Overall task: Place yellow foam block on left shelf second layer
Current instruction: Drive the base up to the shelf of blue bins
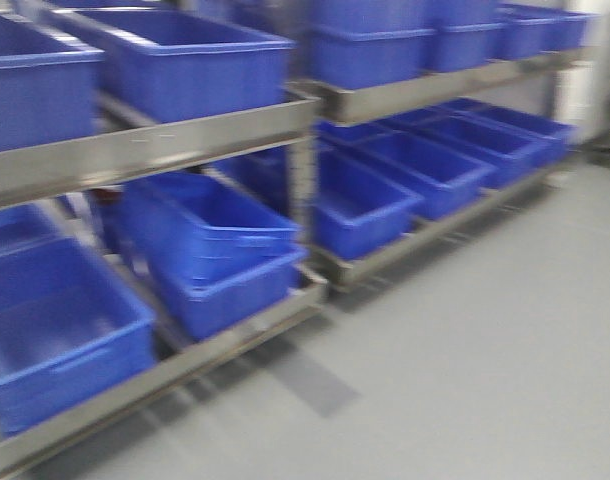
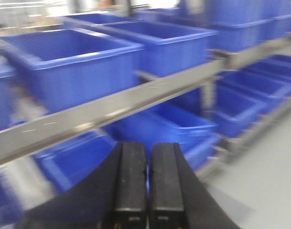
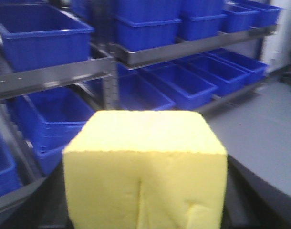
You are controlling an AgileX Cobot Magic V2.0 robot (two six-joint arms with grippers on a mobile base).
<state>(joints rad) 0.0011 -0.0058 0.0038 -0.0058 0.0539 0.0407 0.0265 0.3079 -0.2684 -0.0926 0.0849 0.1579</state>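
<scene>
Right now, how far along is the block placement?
Done: the yellow foam block is picked up, held close before the right wrist camera. In hand: facing the shelves of blue bins. Left: setting it on the left shelf's second layer. The left fingers are shut, empty.

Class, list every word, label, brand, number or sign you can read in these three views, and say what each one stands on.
No text can be read in any view.
The blue bins, metal shelf rails and yellow foam block show no print.
The left end effector shows no marking.
The views are blurred, so any small labels could be missed.
</scene>
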